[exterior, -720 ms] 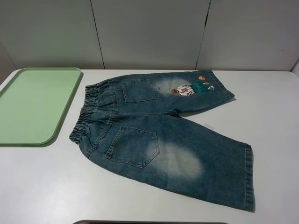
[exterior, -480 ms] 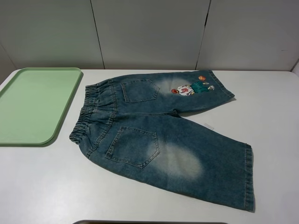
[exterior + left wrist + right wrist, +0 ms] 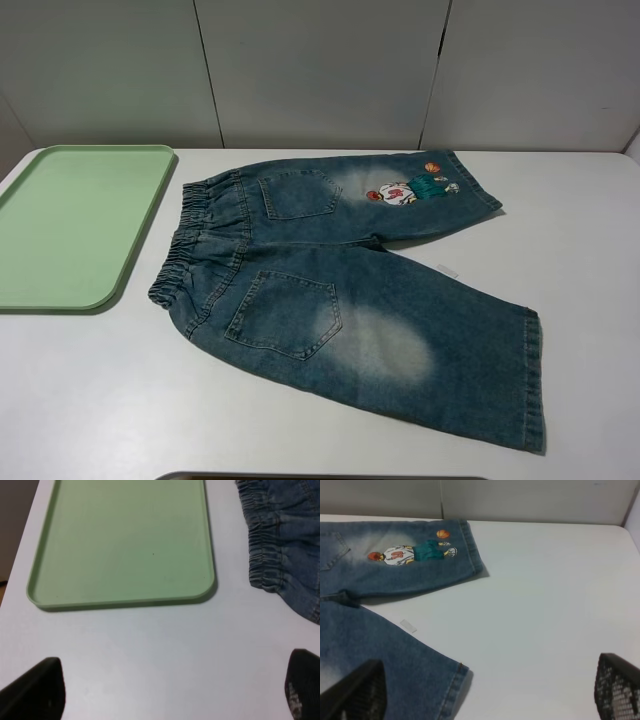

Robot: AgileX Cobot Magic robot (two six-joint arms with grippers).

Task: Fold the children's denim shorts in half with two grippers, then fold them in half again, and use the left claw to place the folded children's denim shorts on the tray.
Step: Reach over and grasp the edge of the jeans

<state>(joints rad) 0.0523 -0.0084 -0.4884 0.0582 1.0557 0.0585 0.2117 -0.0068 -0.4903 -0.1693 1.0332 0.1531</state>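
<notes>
surface: white table (image 3: 590, 250) across the lower frame | left: pale-green tray (image 3: 70, 225) lying flat | centre to lower right: children's denim shorts (image 3: 350, 300) spread flat, pockets up, waistband near the tray, not touching | right of centre, between the legs: small white slip (image 3: 446, 268)

Nothing is reading clearly. The cartoon patch (image 3: 412, 554) on the far leg of the children's denim shorts (image 3: 340, 300) is showing red marks on the figure's white shirt, too blurred to make out. A white slip (image 3: 408, 625) is lying on the table (image 3: 580, 220) between the legs, too small to read.
</notes>
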